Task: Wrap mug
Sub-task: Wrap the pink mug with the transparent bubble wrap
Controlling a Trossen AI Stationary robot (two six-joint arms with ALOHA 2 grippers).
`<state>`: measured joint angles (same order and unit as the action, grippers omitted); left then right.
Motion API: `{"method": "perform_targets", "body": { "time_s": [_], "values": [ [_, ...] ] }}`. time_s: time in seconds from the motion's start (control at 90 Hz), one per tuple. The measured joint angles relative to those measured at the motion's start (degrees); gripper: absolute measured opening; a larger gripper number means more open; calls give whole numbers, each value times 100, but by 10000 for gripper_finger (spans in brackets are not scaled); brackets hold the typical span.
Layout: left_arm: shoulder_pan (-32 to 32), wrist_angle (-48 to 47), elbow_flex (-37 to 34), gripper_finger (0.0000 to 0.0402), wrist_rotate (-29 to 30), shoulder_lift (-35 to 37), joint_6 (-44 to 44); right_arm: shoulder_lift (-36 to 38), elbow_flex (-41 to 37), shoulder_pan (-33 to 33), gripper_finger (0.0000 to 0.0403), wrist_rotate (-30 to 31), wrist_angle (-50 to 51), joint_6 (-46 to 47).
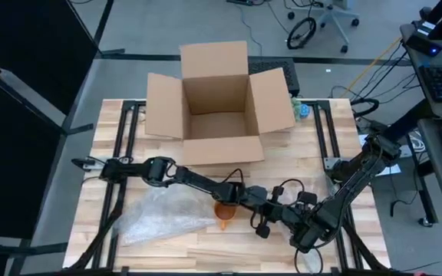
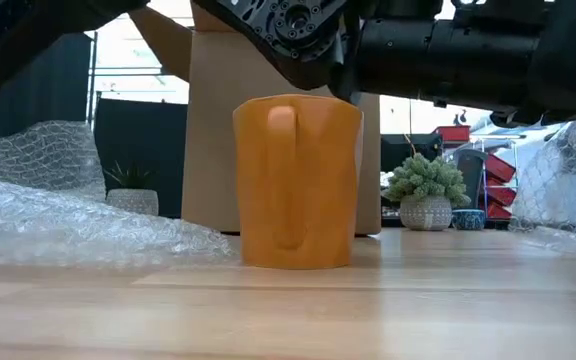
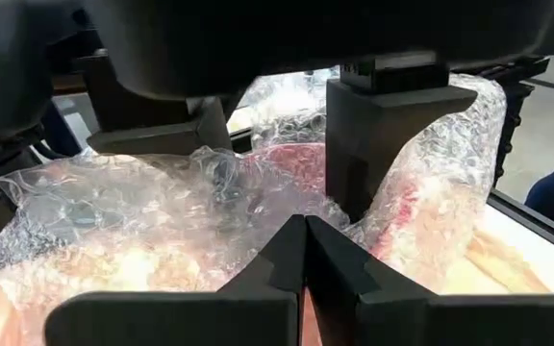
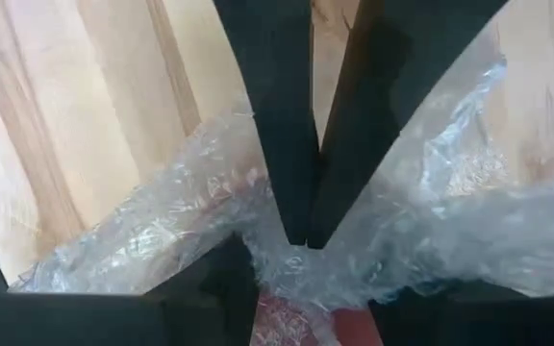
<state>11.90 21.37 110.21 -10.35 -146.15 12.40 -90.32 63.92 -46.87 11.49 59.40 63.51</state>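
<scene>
An orange mug (image 2: 296,180) stands upright on the wooden table (image 1: 167,249), its handle toward the near edge; it also shows from above (image 1: 225,215). A sheet of clear bubble wrap (image 1: 159,216) lies left of it. My left gripper (image 1: 245,198) is to the right of the mug, shut on a bunched part of the wrap (image 3: 258,202). My right gripper (image 1: 269,218) meets it from the right and is open, with its fingers (image 3: 383,135) on either side of that bunch. In its wrist view the left fingers (image 4: 282,144) show shut. My left gripper pinches a bunched, crumpled part of the bubble wrap (image 4: 291,258) between its two fingertips. That part is lifted off the table, and something reddish shows through it. My right gripper's open fingers have the wrap lying against one inner side (image 3: 392,207); they do not pinch it.
An open cardboard box (image 1: 217,100) stands at the table's far middle, flaps spread out. A small potted plant (image 2: 426,192) sits by its right side. More bubble wrap (image 2: 568,180) rises at the right in the low view. Bare wood lies along the near edge.
</scene>
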Motion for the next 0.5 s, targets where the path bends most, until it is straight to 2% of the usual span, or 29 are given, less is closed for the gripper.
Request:
{"method": "perform_targets", "body": {
  "time_s": [0.256,0.5],
  "values": [
    [-8,0,-1,0,-3,0,-7,110,2,0,146,8,-46,-138],
    [-13,-4,-2,0,-9,0,-11,529,26,7,146,218,-116,-11]
  ]
}}
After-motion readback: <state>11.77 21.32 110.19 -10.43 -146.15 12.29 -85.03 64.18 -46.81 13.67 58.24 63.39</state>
